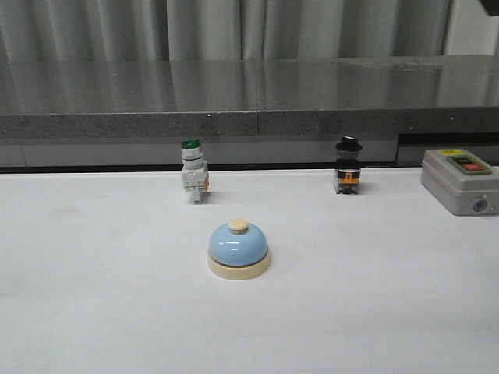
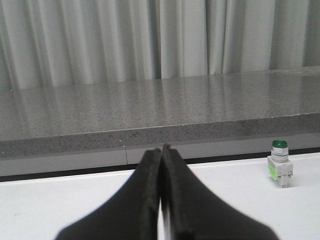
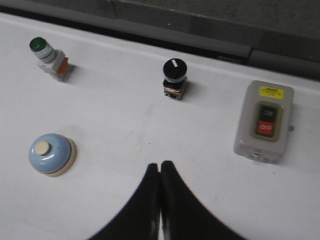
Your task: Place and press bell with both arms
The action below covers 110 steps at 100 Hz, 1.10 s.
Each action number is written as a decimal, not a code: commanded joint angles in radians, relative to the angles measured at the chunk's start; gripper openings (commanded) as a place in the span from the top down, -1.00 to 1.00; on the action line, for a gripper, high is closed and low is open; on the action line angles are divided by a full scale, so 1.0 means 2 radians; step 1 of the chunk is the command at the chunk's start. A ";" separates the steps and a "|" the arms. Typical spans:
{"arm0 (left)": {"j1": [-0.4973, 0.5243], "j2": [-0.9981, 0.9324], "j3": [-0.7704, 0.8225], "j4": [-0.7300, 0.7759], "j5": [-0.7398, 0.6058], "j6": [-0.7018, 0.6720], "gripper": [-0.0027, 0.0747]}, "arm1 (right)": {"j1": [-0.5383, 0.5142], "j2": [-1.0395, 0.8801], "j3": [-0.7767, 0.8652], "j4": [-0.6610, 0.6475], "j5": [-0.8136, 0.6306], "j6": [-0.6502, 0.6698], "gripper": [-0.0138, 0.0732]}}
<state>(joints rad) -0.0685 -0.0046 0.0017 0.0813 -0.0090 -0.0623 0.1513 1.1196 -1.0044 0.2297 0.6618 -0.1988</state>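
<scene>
The light-blue dome bell (image 1: 238, 249) with its cream base and cream knob stands upright on the white table near the middle. It also shows in the right wrist view (image 3: 50, 154). My left gripper (image 2: 161, 150) is shut and empty, well above the table's left side; the bell is out of its view. My right gripper (image 3: 159, 166) is shut and empty, held above the table to the right of the bell and apart from it. Only a bit of the right gripper shows in the front view.
A green-capped white pushbutton switch (image 1: 192, 171) stands behind the bell, seen also in the left wrist view (image 2: 279, 162). A black-knobbed switch (image 1: 348, 166) stands at the back right. A grey control box (image 1: 460, 181) lies at the far right. A grey ledge (image 1: 249, 101) bounds the table's back.
</scene>
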 commanded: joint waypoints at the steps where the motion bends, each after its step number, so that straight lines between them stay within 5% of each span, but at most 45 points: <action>1: 0.001 -0.015 0.021 0.000 -0.040 -0.004 0.98 | -0.017 -0.063 0.030 0.002 -0.059 0.001 0.82; 64: 0.001 -0.015 0.021 0.000 -0.040 -0.004 0.98 | -0.028 -0.363 0.235 0.002 -0.142 0.001 0.82; 110: 0.001 -0.015 0.021 0.000 -0.040 -0.004 0.98 | -0.028 -0.392 0.241 0.002 -0.120 0.001 0.82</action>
<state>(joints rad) -0.0685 -0.0046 0.0017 0.0813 -0.0090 -0.0623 0.1001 0.3271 -0.4982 0.2297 0.4916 -0.1970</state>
